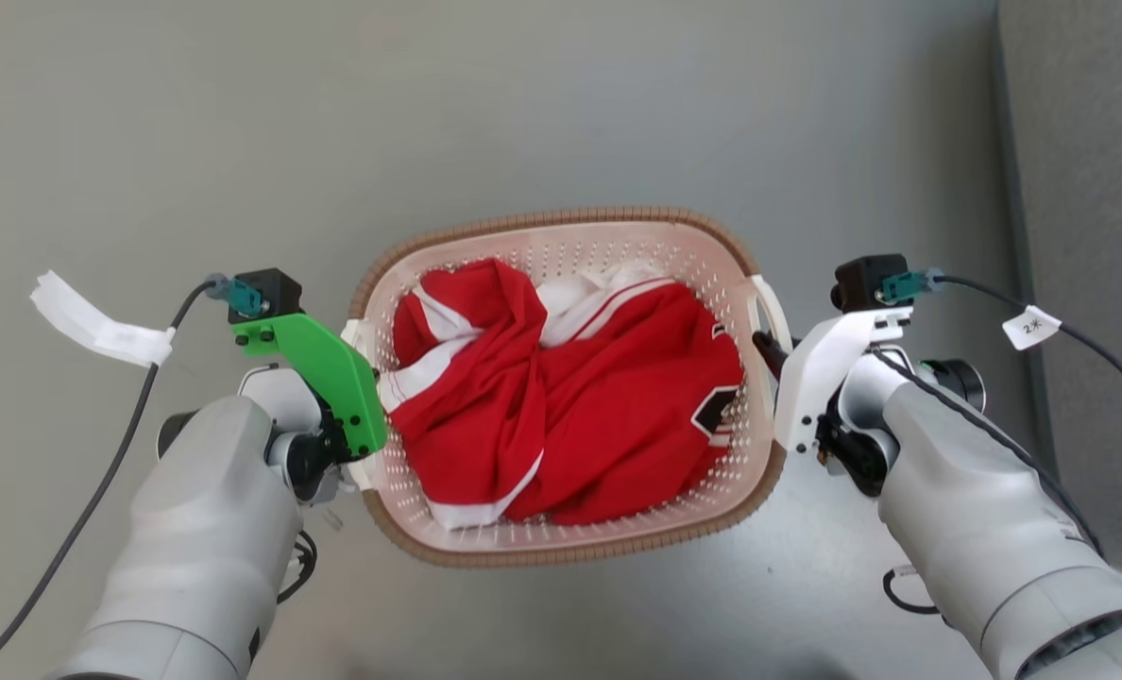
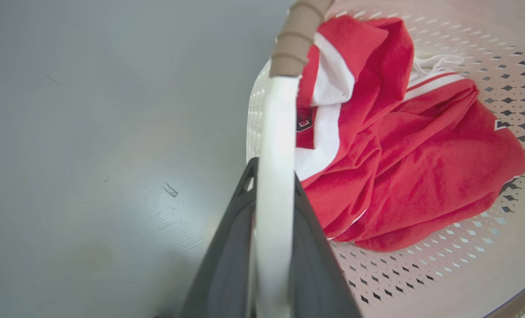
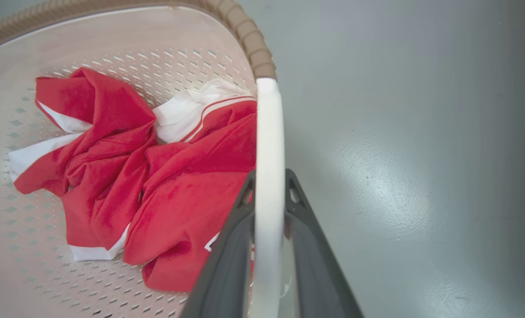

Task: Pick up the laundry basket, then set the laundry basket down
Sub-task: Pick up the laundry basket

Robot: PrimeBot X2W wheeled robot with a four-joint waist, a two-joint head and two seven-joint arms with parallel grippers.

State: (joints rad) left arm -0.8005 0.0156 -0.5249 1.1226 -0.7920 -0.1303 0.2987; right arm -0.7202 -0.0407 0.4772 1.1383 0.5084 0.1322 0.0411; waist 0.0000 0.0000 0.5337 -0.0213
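One laundry basket (image 1: 561,219) held between two tools, above grey floor (image 1: 193,142).
Left tool (image 2: 273,172) and right tool (image 3: 270,174) each clamp one white handle (image 2: 276,119); one crumpled red-and-white garment (image 1: 570,406) inside; base contact hidden.

A crumpled red-and-white cloth garment (image 1: 570,416) covers most of the bottom of the cream-white perforated plastic laundry basket (image 1: 561,219); its black emblem (image 1: 717,411) is folded and unreadable. In the head view a green plastic bracket (image 1: 325,368) hides the fingers of the left tool (image 2: 273,172), and a white plastic bracket (image 1: 811,373) hides most of those of the right tool (image 3: 270,174). Both wrist views cut the basket off. Whether it touches the grey floor (image 1: 523,113) cannot be told.
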